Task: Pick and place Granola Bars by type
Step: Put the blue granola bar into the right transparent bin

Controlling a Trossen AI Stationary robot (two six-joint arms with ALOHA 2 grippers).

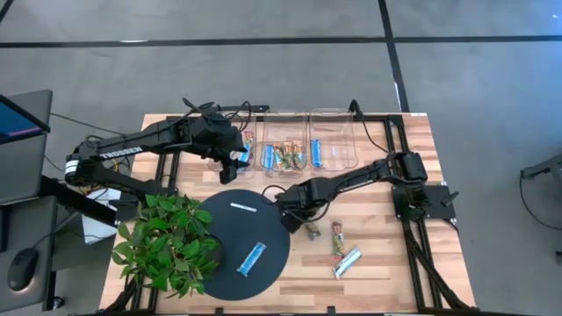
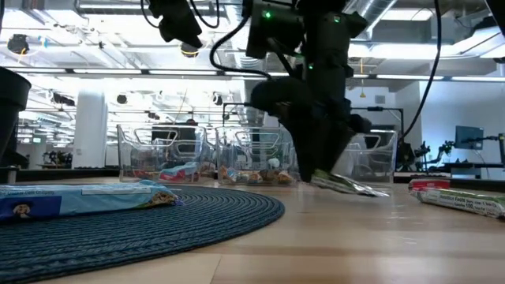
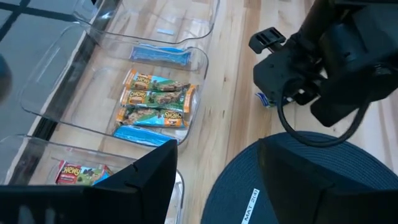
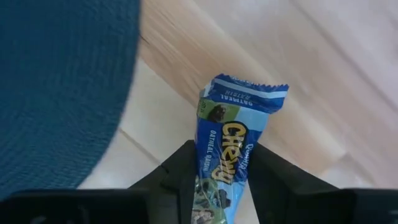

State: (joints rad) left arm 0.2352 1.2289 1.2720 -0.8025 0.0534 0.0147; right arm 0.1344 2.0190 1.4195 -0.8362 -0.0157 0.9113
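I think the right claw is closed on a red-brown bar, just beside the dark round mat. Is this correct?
Not quite. The bar between the right claw's fingers is blue, with a Chewy label, not red-brown; the right wrist view shows this clearly. The rest holds: the claw is closed on it just beside the dark round mat.

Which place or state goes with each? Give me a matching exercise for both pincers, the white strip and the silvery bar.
1 left pincer
2 right pincer
3 white strip
4 silvery bar

a on the dark mat
b on the bare table
c open, near the bins
d shut on a blue Chewy bar

Pairs: 1-c, 2-d, 3-a, 4-b
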